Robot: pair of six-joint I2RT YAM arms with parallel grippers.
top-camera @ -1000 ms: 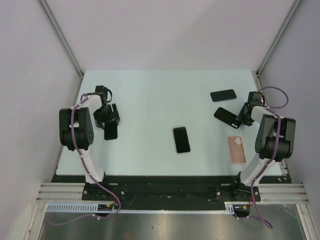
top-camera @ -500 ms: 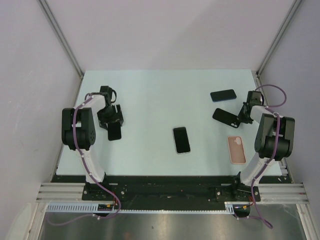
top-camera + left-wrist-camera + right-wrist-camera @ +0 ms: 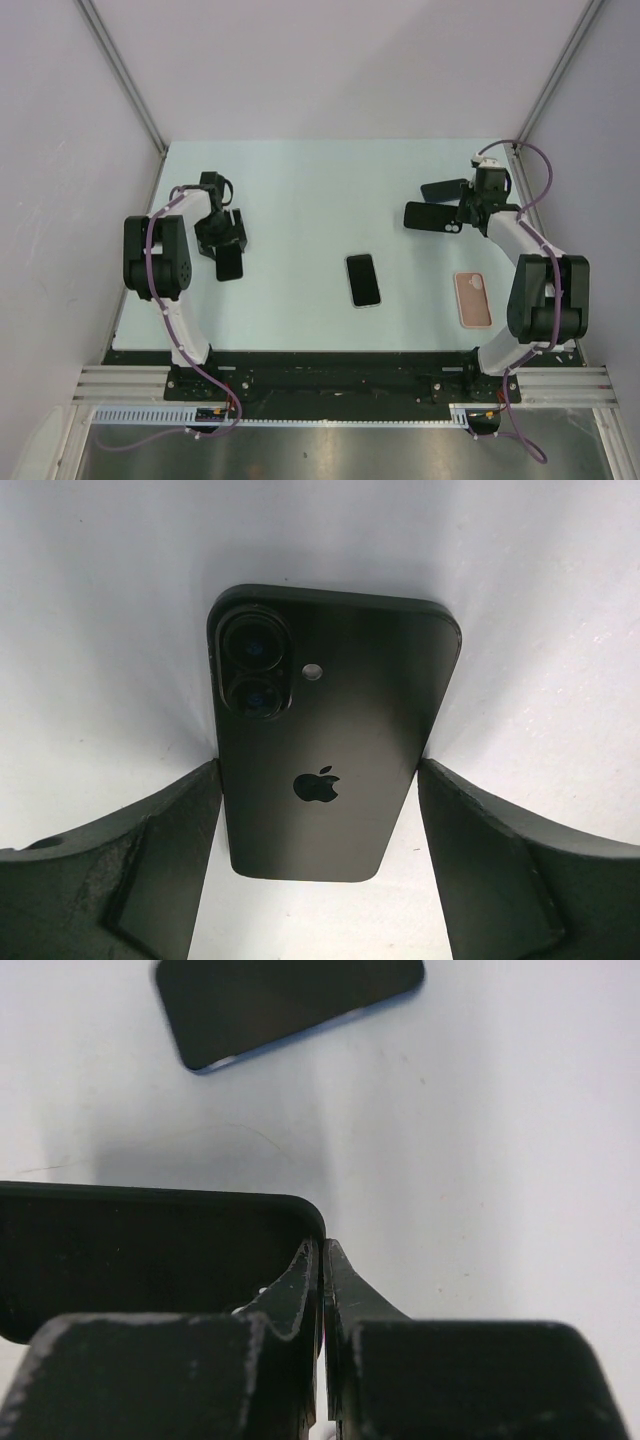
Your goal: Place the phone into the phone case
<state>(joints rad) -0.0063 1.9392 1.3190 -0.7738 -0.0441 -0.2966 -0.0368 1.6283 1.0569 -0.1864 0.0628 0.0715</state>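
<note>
Over on the table (image 3: pixel 300 200), at about 9 o'clock, a black phone (image 3: pixel 230 266) lies flat on its face, its twin lenses and logo turned up. The left gripper (image 3: pixel 318 775) hangs right over it with its fingers spread wide, one on each long side of the phone. No sliver of table shows between the fingertips and the phone's edges; they touch.

Across at roughly 2 o'clock, the right gripper (image 3: pixel 321 1250) is squeezed fully closed. Its two fingers (image 3: pixel 300 1290) meet at the corner of a black case (image 3: pixel 425 216) and seem to pinch its thin rim there. The case sticks out from the gripper toward the middle of the table, hollow side up. A soft shadow on the table beneath suggests it is off the surface, though I cannot be sure.

Just beyond the case, toward 1 o'clock, a second dark phone (image 3: pixel 446 189) lies screen up, apart from the case. Near the centre, a little toward 6 o'clock, a third phone (image 3: pixel 363 280) with a pale edge rests screen up. At 4 o'clock, beside the right arm, lies a pink case (image 3: pixel 473 299), flat on the table and well apart from both grippers.
</note>
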